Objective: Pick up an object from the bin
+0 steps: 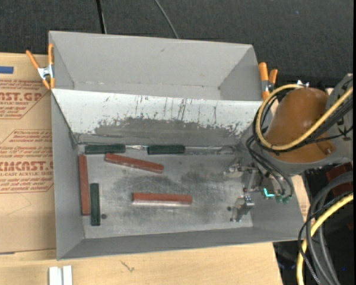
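My gripper (238, 189) hangs over the right side of the bin floor, fingers spread apart with nothing between them; one fingertip (233, 171) sits toward the back, the other (242, 208) toward the front. The nearest loose thing is a red-brown flat stick (162, 199) lying lengthwise mid-floor, well to the gripper's left. Another red-brown stick (134, 162) lies slanted behind it.
At the back wall lie two dark green sticks (105, 149) (165, 149). Along the left wall a red-brown stick (83, 184) stands lengthwise beside a dark green one (94, 204). The arm's orange cover and cables crowd the bin's right rim.
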